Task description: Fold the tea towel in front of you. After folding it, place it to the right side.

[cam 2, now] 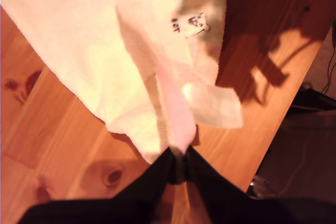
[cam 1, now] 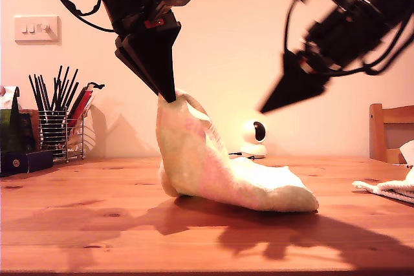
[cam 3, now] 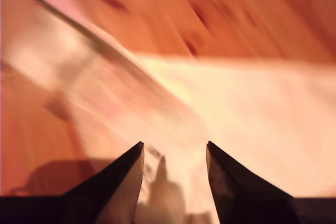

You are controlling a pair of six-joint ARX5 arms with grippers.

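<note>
Tea towel pinched by my first gripper fingers, my second gripper spread above it.

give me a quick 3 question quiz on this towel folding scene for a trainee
1. True or false: my first pincer is shut on a corner of the tea towel and holds it up off the wooden table.
2. What state is my second pincer in? A) shut on the tea towel B) open, holding nothing C) shut on a pen
3. Fill in: at the exterior view's left, a wire holder of dark pens stands near the ____.

Key
1. True: the cloth is pinched at the tip, and its far end lies on the table.
2. B: the jaws stand apart above the cloth.
3. wall
</note>
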